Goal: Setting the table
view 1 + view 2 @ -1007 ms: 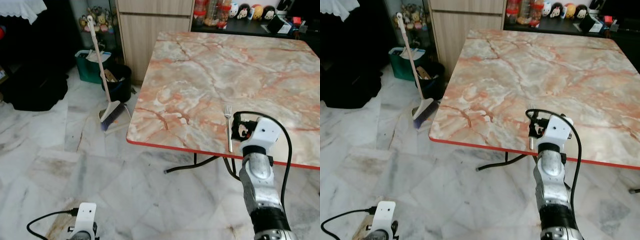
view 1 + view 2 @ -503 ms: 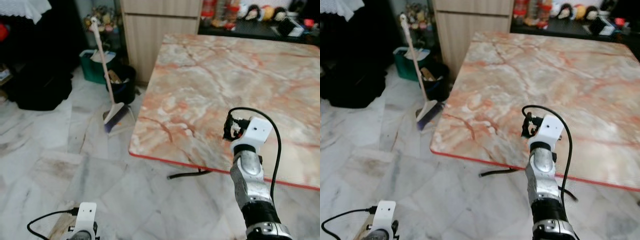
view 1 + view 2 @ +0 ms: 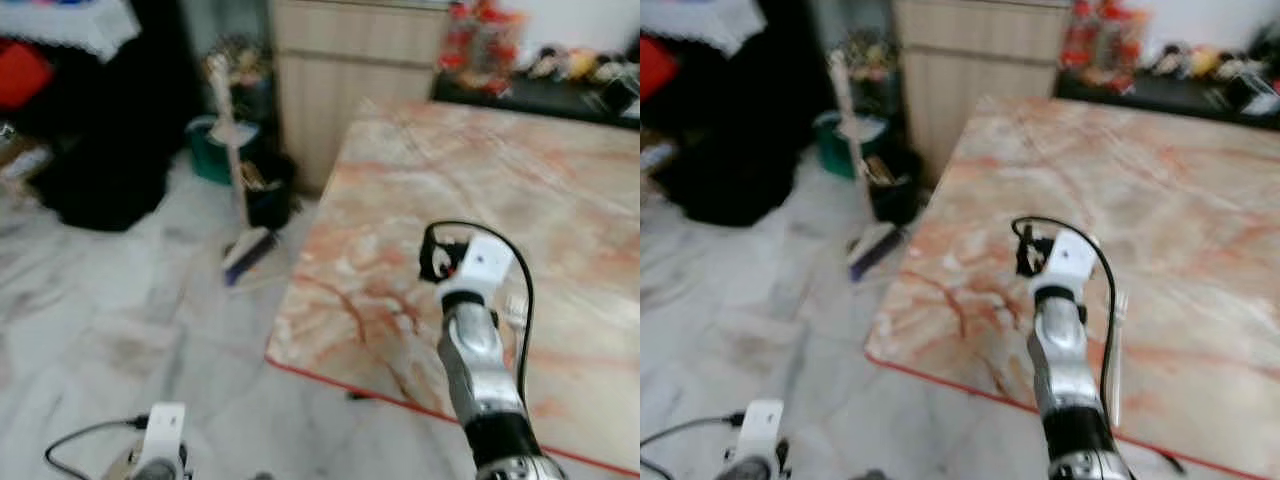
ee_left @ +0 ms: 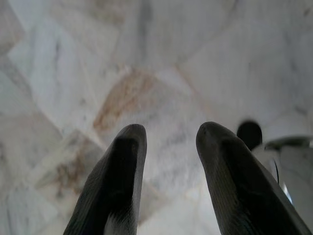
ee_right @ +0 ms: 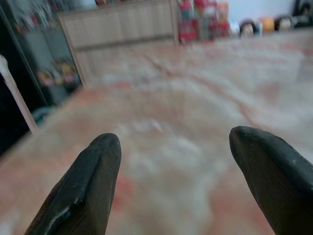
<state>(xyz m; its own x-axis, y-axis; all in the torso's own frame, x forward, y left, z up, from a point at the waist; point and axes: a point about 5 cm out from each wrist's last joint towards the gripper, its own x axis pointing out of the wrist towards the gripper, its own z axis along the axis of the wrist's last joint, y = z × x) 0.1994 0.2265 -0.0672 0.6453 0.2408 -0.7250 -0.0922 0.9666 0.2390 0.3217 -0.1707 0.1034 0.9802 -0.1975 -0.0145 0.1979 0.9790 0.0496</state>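
Marble table (image 3: 1200, 190) bears fork (image 3: 1116, 350) (blurred) — broom (image 3: 235, 190) beside.

A pale-handled broom (image 3: 238, 180) leaned beside a dark bin (image 3: 270, 190) and a teal box (image 3: 212, 160) on the marble floor (image 3: 90, 330).

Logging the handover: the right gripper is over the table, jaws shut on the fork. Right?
Not quite. The right gripper is over the table, but the right wrist view shows its jaws open and empty; the fork lies on the table beside the arm.
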